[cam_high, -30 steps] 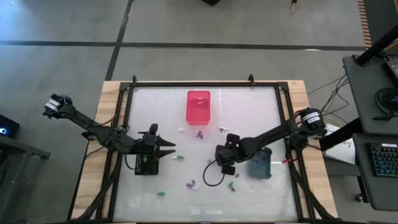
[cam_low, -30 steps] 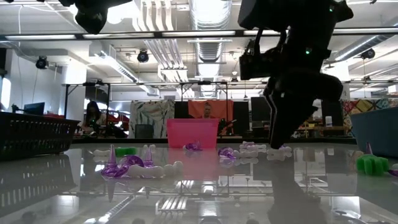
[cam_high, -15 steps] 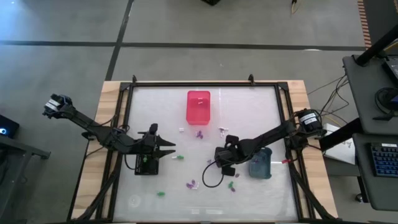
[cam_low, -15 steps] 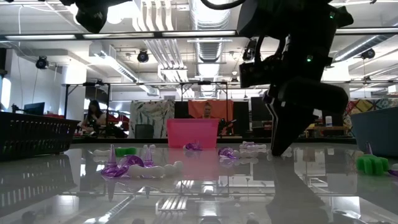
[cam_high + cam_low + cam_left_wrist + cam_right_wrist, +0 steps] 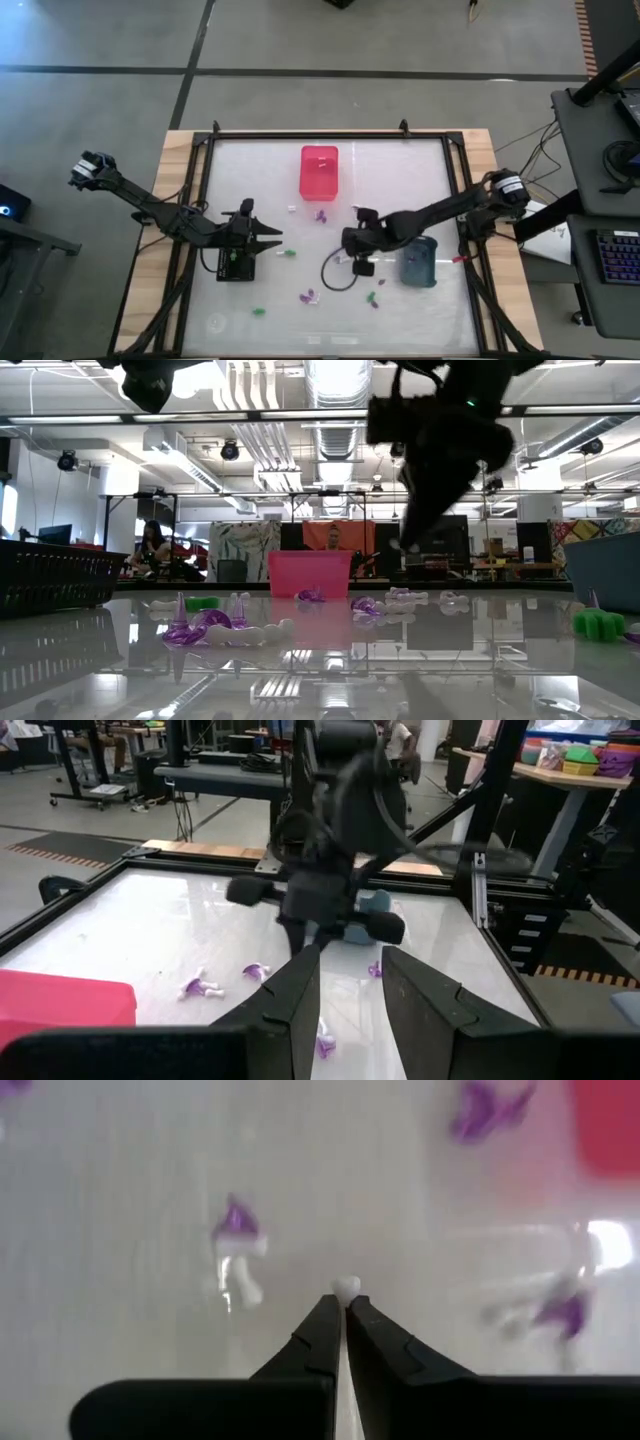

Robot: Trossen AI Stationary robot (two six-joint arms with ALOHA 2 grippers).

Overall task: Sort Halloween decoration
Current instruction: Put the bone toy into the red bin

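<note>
Bright overhead ceiling lights, glare on the glossy table (image 5: 320, 660), motion blur in both wrist views.

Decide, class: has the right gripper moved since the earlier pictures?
Yes. In the high view the right gripper has drawn away from the grey-blue bin, toward the pink bin.

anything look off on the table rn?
Nothing damaged or spilled. The small decoration pieces lie loose across the table, as expected mid-sort. The pink bin, black bin and grey-blue bin sit upright. The right claw is shut on a white piece.
</note>
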